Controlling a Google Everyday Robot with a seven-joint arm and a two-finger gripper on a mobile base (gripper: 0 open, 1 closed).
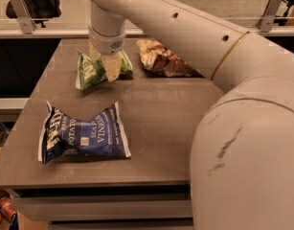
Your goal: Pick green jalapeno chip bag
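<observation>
The green jalapeno chip bag (88, 72) lies crumpled at the back left of the grey table (165, 114). My gripper (103, 60) hangs at a slight tilt over the bag's pinched middle. Its fingers are apart: the near cream finger (113, 67) is in front of the bag, and the far one is mostly hidden behind the wrist. The bag's middle is hidden by the gripper. The bag rests on the table.
A larger dark-blue chip bag (82, 134) lies at the front left. A brown-and-tan bag (163, 61) lies at the back right of the green one. My white arm (242, 128) fills the right side. A railing (50, 31) runs behind the table.
</observation>
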